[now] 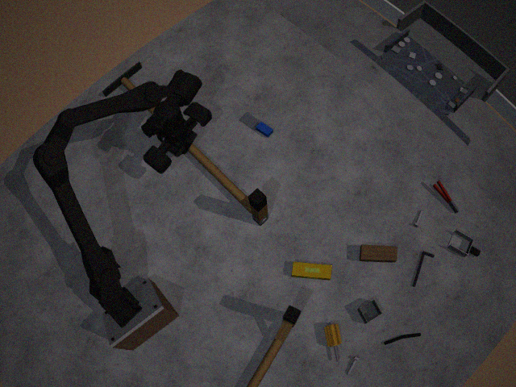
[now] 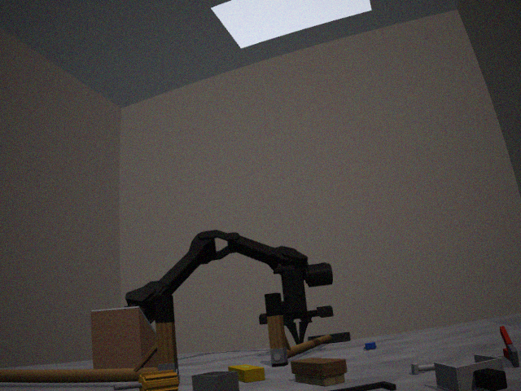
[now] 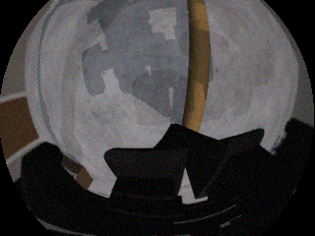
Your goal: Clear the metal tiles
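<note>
The long scraper has a wooden handle [image 1: 216,170] [image 2: 308,344] [image 3: 197,59] and a dark blade [image 1: 121,79] [image 2: 334,336] at its far left end. Its other end is propped on a small black-topped post [image 1: 258,204] [image 2: 275,332]. My gripper [image 1: 176,135] [image 2: 299,338] [image 3: 173,128] hangs just over the handle's middle, its fingers shut together with nothing between them. The steel bench plate [image 1: 400,62] lies at the far top right with several pale metal tiles [image 1: 410,66] on it. The dark-walled catch box [image 1: 462,35] stands at its far end.
A blue block [image 1: 264,128] [image 2: 369,345] lies right of the arm. A yellow block [image 1: 311,270], a brown block [image 1: 378,252], red-handled pliers [image 1: 445,194], a hex key [image 1: 421,266] and a second wooden-handled tool [image 1: 272,350] lie at the lower right. The arm's base [image 1: 137,316] stands lower left.
</note>
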Motion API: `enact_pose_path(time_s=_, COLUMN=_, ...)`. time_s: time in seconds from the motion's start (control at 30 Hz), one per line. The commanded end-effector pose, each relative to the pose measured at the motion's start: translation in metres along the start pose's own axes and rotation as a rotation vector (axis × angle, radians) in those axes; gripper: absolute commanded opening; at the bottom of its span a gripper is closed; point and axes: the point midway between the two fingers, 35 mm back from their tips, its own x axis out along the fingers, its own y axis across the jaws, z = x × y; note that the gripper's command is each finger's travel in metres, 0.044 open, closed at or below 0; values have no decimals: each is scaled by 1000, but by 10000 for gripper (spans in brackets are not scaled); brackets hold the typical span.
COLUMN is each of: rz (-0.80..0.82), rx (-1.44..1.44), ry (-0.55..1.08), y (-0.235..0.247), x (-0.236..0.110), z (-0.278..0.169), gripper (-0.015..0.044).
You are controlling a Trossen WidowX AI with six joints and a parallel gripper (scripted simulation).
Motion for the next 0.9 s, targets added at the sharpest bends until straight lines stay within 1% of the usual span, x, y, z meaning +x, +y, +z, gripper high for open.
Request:
enact_pose_path(time_s=0.0, rz=0, rx=-11, ry=-7, y=-6, x=2, z=1, gripper=0)
enact_pose_path(time_s=0.87, rz=-1, rx=-12, ry=-7, y=-31, x=4, z=-2, gripper=0)
